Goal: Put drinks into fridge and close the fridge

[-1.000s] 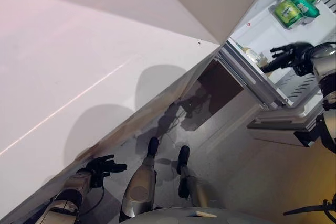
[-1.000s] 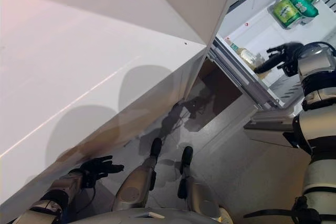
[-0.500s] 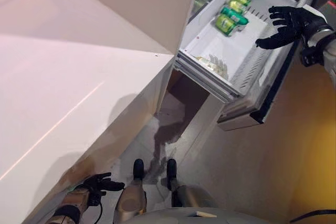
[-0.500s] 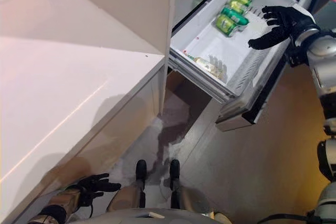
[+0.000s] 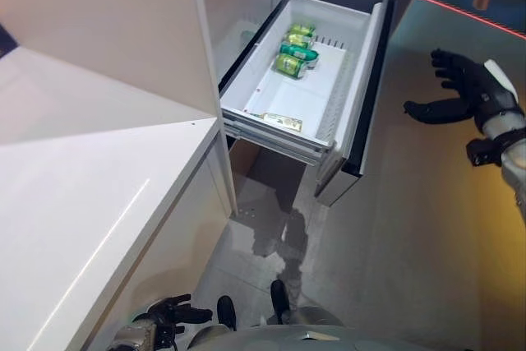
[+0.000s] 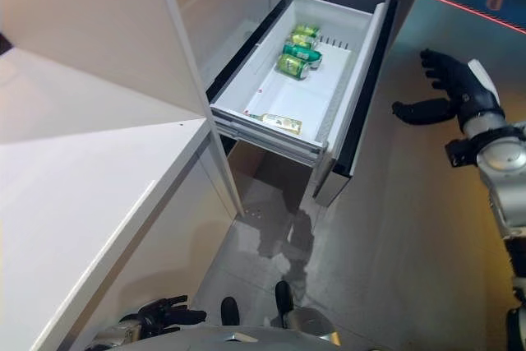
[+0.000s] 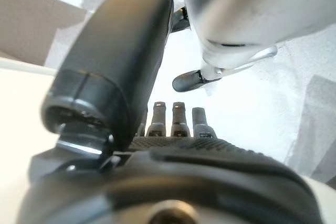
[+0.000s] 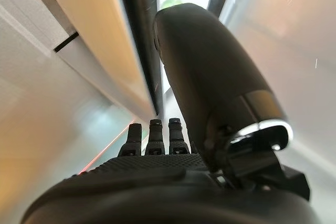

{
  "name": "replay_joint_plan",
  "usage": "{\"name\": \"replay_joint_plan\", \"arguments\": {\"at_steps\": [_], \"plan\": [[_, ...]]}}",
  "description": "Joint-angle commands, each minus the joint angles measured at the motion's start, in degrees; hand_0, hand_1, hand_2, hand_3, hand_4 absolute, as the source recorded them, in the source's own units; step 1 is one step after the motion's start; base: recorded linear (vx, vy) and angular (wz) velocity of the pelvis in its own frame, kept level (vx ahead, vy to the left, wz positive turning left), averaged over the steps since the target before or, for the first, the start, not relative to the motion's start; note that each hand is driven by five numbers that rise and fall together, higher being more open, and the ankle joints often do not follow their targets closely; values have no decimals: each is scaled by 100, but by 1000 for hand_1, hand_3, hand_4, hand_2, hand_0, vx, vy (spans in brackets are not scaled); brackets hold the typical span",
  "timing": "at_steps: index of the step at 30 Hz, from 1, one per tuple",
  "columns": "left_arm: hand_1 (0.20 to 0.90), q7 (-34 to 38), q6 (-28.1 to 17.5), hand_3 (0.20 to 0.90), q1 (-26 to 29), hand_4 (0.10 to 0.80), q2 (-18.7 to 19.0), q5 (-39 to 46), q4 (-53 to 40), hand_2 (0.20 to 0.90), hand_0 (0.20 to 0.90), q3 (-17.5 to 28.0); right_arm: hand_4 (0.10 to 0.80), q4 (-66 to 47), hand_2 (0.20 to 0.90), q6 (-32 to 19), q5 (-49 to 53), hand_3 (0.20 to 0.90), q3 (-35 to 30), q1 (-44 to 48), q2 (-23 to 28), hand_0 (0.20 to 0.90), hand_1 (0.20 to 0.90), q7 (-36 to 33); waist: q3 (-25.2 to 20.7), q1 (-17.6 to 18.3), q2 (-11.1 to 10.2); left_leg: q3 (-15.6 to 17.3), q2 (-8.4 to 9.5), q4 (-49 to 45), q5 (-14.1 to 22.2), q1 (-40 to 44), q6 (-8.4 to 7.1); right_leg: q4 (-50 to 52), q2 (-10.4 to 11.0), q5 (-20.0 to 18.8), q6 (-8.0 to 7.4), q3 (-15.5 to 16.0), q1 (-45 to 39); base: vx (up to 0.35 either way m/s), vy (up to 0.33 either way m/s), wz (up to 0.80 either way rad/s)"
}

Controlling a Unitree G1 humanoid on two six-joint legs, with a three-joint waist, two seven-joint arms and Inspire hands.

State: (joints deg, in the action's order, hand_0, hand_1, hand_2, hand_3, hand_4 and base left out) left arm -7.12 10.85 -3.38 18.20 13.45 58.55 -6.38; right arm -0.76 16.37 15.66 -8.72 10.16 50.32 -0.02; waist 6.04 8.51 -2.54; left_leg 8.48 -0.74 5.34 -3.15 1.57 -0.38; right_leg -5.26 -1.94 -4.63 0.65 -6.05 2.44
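Drinks: green cans (image 5: pixel 294 48) lie on their sides in a cluster at the far end of the drawer; a flatter pale bottle or carton (image 5: pixel 282 121) lies alone near the front wall. Loading looks done, judging by empty hands.
Fridge drawer: white bin (image 5: pixel 263 88) pulled fully out from the fridge body, its dark-edged front panel (image 5: pixel 368 80) facing the right arm's side. It must slide back in to close.
Right hand: right hand (image 5: pixel 467 92) raised beside the panel, well apart from it, fingers spread and straight, holding nothing. The palm faces the panel, likely posed to push it.
Left hand: left hand (image 5: pixel 168 316) low by the floor beneath the surface, fingers loosely spread, empty and idle.
Surface: white surface (image 5: pixel 74 203) sits on the left, its corner just beside the drawer's near side.
Open room: bare floor (image 5: pixel 394 228) between hand and panel leaves a free path for a push; the surface's corner and the tall white panel's edge are close to the drawer.
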Motion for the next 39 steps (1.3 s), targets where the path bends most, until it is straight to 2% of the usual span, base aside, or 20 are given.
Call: {"name": "replay_joint_plan", "arguments": {"at_steps": [1, 4, 9, 12, 18, 22, 23, 27, 32, 39], "plan": [[900, 59, -161, 900, -105, 800, 159, 18, 497, 900, 900, 21, 800, -403, 900, -740, -24, 900, -670, -30, -234, 900, 900, -366, -527, -46, 2, -175, 57, -34, 576, 36, 89, 154, -73, 251, -572, 99, -79, 12, 15, -8], [900, 108, -153, 900, -127, 800, 115, 93, 470, 900, 900, 31, 800, -381, 900, -822, 21, 900, -679, -338, -543, 900, 900, -360, -520, -11, 46, -148, 53, -34, 600, 92, 100, 226, -44, 300, -573, 94, -101, 20, 6, -7], [900, -5, -158, 900, -173, 800, 29, 321, 372, 900, 900, 61, 800, -227, 900, -1003, 72, 900, -333, -706, -1105, 900, 900, -90, -450, 53, 119, -75, 77, -157, 681, 260, 152, 411, 55, 384, -556, 129, -186, 74, -6, -8], [900, 52, -94, 900, -172, 800, -6, 362, 304, 900, 900, -9, 800, -54, 900, -1104, -18, 900, -35, -705, -1259, 900, 900, 91, -322, 48, 139, -61, 87, -600, 839, 205, 192, 757, 130, 514, -493, 192, -159, 128, -18, 0], [900, 312, -6, 900, 36, 800, -7, 392, 302, 900, 900, -214, 800, 221, 900, -1396, -91, 900, 466, -511, -1320, 900, 900, 51, 109, 27, 180, -253, 135, -1529, 1055, -200, 263, 1609, 222, 824, -351, 343, 132, 70, -3, 11], [900, 574, -21, 900, 429, 800, 82, 669, 214, 900, 900, -344, 800, 270, 900, -1571, -99, 900, 775, 43, -1190, 900, 900, -187, 605, -3, 215, -385, 232, -2289, 1218, -952, 352, 2266, 266, 979, -224, 361, 765, -158, 8, 14], [900, 629, -128, 900, 673, 800, 171, 864, 179, 900, 900, -422, 800, 275, 900, -1610, -157, 900, 949, 480, -1118, 900, 900, -376, 915, -29, 223, -441, 275, -2701, 1278, -1404, 377, 2636, 269, 1029, -153, 403, 1169, -353, 3, 10], [900, 766, -254, 900, 1065, 800, 314, 1020, 48, 900, 900, -475, 800, 180, 900, -1527, -269, 900, 1247, 1229, -1013, 900, 900, -590, 1390, -119, 226, -556, 402, -3492, 1433, -2259, 433, 3417, 257, 1185, -5, 501, 1943, -199, -28, 13], [900, 921, -338, 900, 1426, 800, 379, 1058, -194, 900, 900, -603, 800, 108, 900, -1558, -557, 900, 1599, 1900, -920, 900, 900, -719, 1776, -234, 291, -720, 528, -4143, 1513, -3067, 455, 4212, 219, 1379, 106, 623, 2711, -98, -30, 0], [900, 1065, -452, 900, 1711, 800, 302, 1263, -295, 900, 900, -694, 800, 248, 900, -1673, -665, 900, 2091, 2973, -1021, 900, 900, -865, 2085, -414, 402, -778, 608, -4362, 1423, -3570, 460, 4616, 157, 1461, 157, 718, 3219, -64, -34, 5]]}}
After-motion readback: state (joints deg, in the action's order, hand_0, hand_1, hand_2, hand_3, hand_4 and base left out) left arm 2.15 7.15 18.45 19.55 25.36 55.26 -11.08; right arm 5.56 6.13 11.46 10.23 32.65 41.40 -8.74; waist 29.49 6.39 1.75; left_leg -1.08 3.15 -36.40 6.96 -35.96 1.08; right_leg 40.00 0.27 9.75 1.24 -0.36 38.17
